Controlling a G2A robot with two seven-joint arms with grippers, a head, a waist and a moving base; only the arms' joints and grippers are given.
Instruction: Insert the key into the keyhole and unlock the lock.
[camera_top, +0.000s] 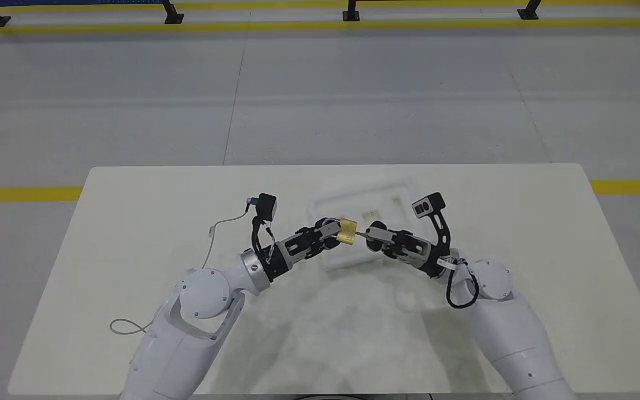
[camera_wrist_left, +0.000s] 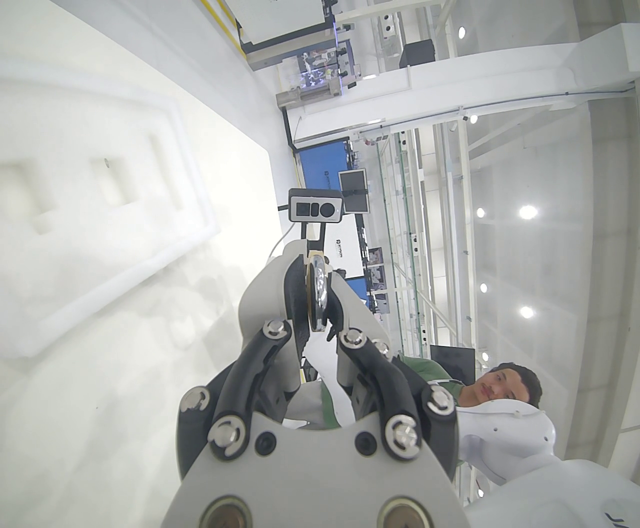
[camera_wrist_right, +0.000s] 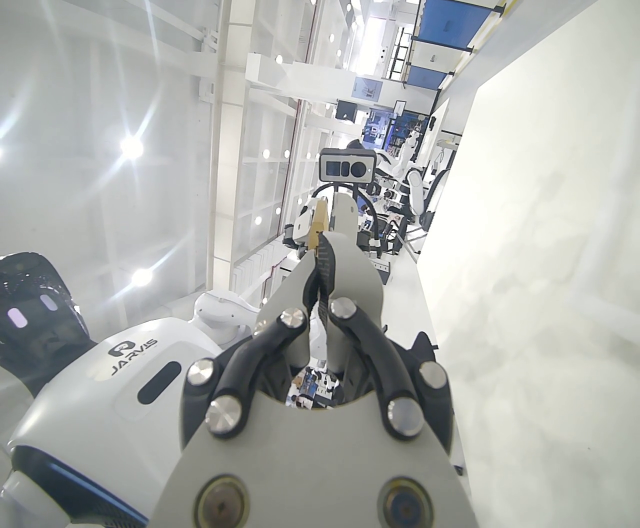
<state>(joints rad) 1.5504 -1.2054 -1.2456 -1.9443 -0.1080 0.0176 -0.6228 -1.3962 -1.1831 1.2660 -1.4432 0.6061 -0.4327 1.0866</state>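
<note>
The white table (camera_top: 120, 250) lies beneath both grippers, and the foam tray (camera_wrist_left: 192, 170) sits on it just beyond them. The left gripper (camera_top: 333, 235) is closed around the brass lock (camera_top: 346, 232) and holds it off the table, facing the right gripper (camera_wrist_right: 320, 260). The right gripper's fingers are pressed together on the key (camera_top: 361, 232). Only a thin sliver of it shows, spanning the gap from the fingertips to the lock.
</note>
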